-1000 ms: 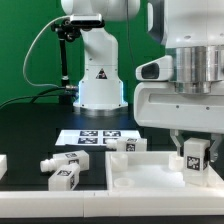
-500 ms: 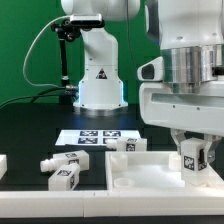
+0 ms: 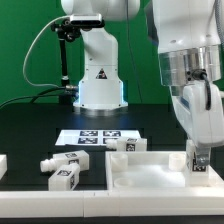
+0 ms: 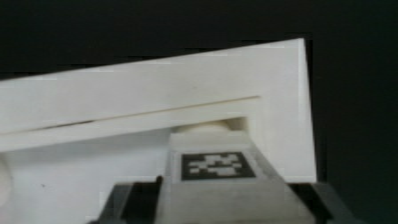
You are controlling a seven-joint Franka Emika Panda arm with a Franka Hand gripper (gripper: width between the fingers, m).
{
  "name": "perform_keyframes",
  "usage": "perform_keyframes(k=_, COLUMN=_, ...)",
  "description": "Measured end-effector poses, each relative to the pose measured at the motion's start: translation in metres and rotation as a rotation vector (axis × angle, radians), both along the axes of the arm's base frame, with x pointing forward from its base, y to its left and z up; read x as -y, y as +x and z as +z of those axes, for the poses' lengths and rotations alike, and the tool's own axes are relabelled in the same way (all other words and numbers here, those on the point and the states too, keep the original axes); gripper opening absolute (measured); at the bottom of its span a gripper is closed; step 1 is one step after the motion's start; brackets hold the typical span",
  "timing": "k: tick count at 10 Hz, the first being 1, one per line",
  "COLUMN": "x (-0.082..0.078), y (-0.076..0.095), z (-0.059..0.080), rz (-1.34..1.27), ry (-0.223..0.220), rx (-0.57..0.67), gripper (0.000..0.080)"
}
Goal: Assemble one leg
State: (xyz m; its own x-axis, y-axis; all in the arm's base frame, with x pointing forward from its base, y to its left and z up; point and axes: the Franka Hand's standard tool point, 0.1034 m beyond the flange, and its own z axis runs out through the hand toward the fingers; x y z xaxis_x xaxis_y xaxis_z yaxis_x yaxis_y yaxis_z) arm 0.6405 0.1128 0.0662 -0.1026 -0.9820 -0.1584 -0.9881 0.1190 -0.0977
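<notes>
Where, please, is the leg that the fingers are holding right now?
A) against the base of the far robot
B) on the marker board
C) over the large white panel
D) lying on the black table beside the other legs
C: in the wrist view the held leg sits between the fingers over the large white panel, and the exterior view shows the gripper down at that panel.

You have open table (image 3: 30, 140) at exterior view's left. Two loose legs (image 3: 62, 171) and panel rim (image 3: 125, 162) block front.
</notes>
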Motion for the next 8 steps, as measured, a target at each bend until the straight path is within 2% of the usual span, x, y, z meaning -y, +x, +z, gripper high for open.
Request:
perform_keyframes(k=1, x=0.0016, y=0.0013, z=0.0004, rz=0.097, ry=-0.015, rx=0.023, gripper=0.0471)
perform_keyframes(k=2, x=0.0054, y=0.0037, z=0.0011, rz=0.261, ry=-0.043, rx=0.064, gripper=0.0471)
perform_keyframes(k=3, x=0.0074, y=0.0056, z=0.0026, rz=0.440, ry=-0.071, rx=0.100, gripper=0.0607)
perform_keyframes(k=4, x=0.0035, y=0.0053, z=0.0035, rz=0.609, ry=-0.101, rx=0.120, gripper=0.0637)
perform_keyframes(k=7, x=0.0047, y=0.0051, z=0.0025, rz=0.823, ry=-0.130, rx=0.147, gripper=0.0649)
perform_keyframes(k=8, x=0.0052, y=0.0039, z=0.0020, rz=0.966, ry=-0.153, rx=0.148, gripper=0.0649)
